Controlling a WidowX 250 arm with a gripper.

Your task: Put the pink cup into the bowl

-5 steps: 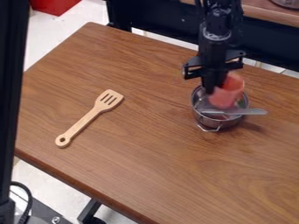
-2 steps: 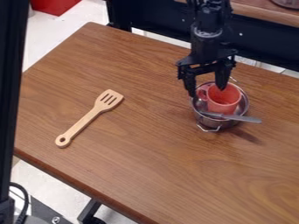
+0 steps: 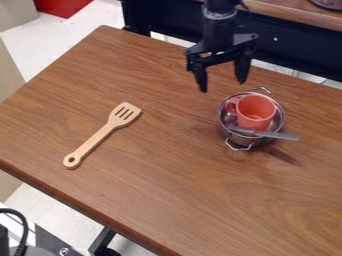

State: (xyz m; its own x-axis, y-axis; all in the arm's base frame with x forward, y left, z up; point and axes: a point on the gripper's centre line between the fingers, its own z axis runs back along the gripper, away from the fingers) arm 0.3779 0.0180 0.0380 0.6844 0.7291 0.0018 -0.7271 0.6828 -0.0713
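My gripper (image 3: pixel 222 86) hangs above the table at the upper right, open, with nothing between its fingers. It is up and to the left of the metal bowl (image 3: pixel 231 136). Inside that bowl stands the pink cup (image 3: pixel 253 121), roughly upright, its handle toward the left. The cup and gripper are apart.
A grey-handled utensil (image 3: pixel 272 134) lies across the bowl's near side and sticks out to the right over the rim. A wooden slotted spatula (image 3: pixel 100 135) lies on the left part of the brown table (image 3: pixel 167 200).
The gripper opened and let go of the cup, which settled in the bowl. The gripper then moved up and left. A dark vertical shape at the left edge has gone from view.
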